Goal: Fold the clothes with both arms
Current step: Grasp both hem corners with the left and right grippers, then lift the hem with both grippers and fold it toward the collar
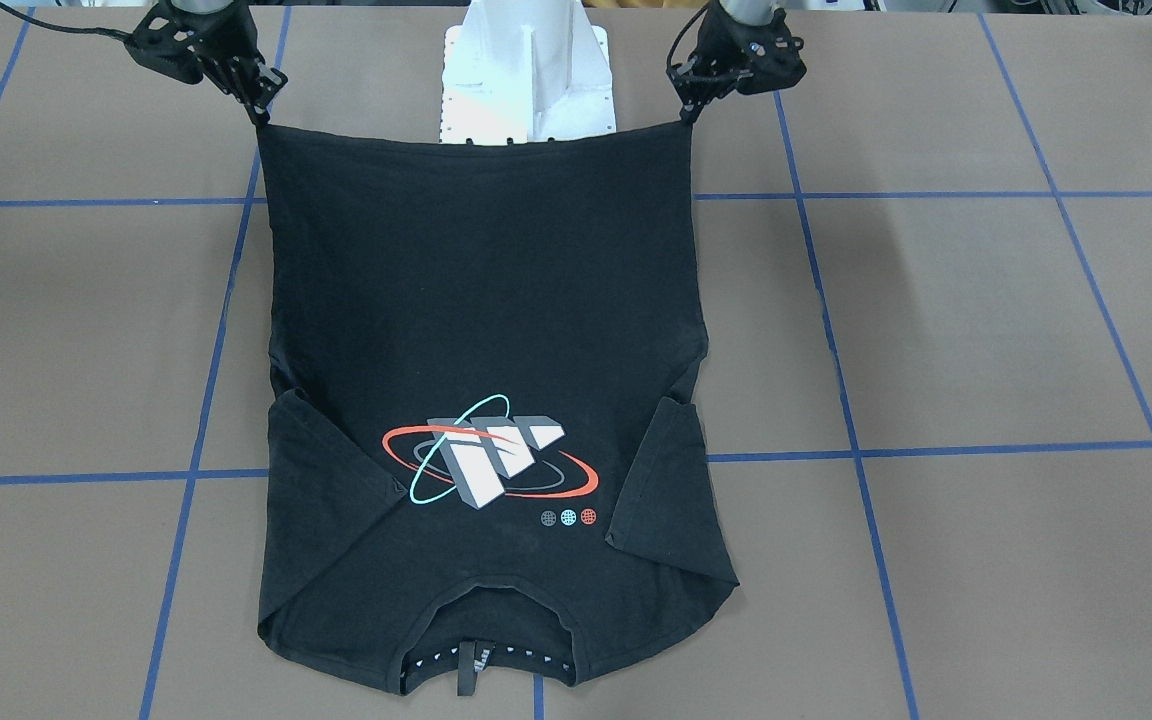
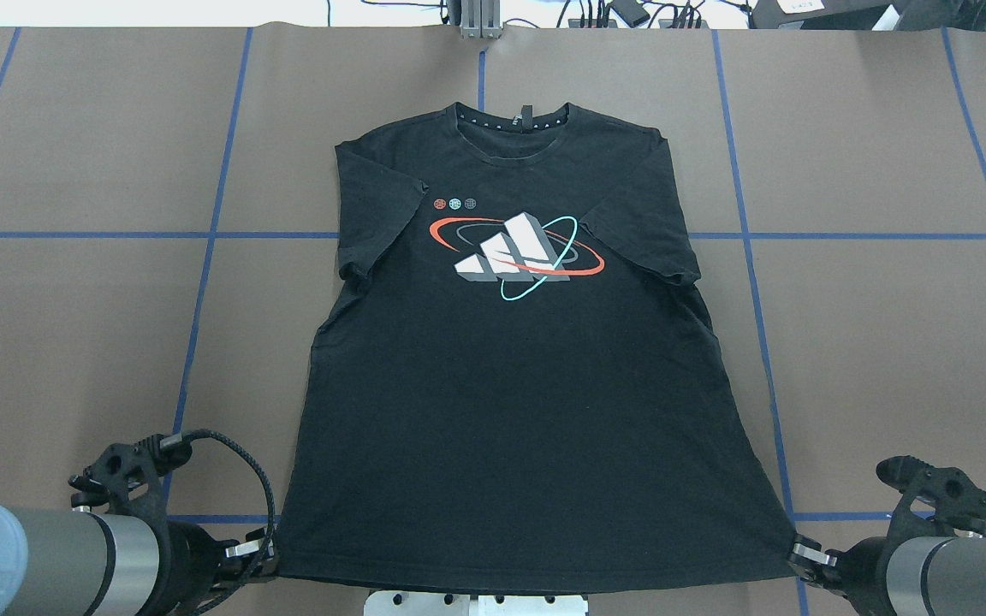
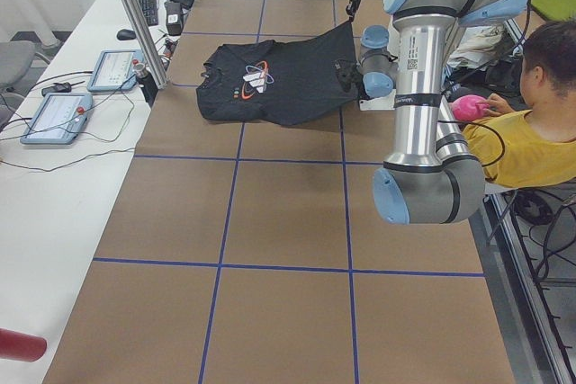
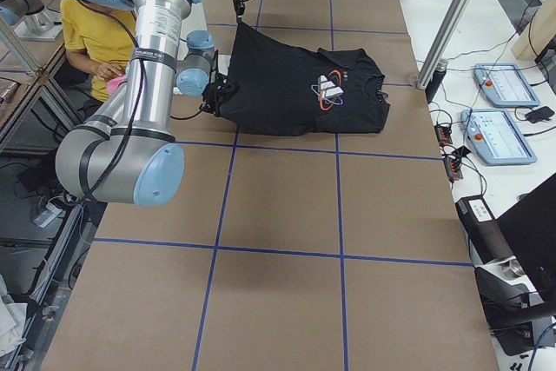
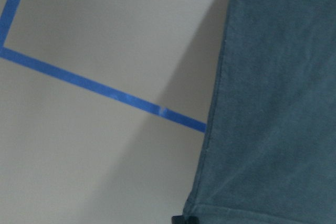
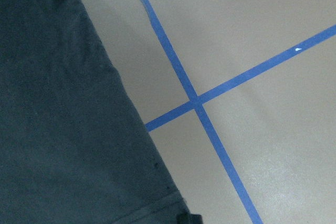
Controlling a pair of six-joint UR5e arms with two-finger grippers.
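The black T-shirt (image 1: 486,300) lies print side up, with its collar end on the table away from the robot. Its hem is stretched taut between the two grippers near the robot's base, raised off the table in both side views. My left gripper (image 1: 684,116) is shut on one hem corner, also seen in the overhead view (image 2: 269,554). My right gripper (image 1: 261,112) is shut on the other hem corner, also seen in the overhead view (image 2: 799,552). The wrist views show the shirt's side edges (image 5: 273,103) (image 6: 63,129) above the brown table.
The white pedestal base (image 1: 526,70) stands just behind the raised hem. Blue tape lines (image 2: 202,235) grid the brown table. An operator in yellow (image 3: 522,141) sits beside the robot. Tablets (image 3: 54,114) and cables lie on the side bench.
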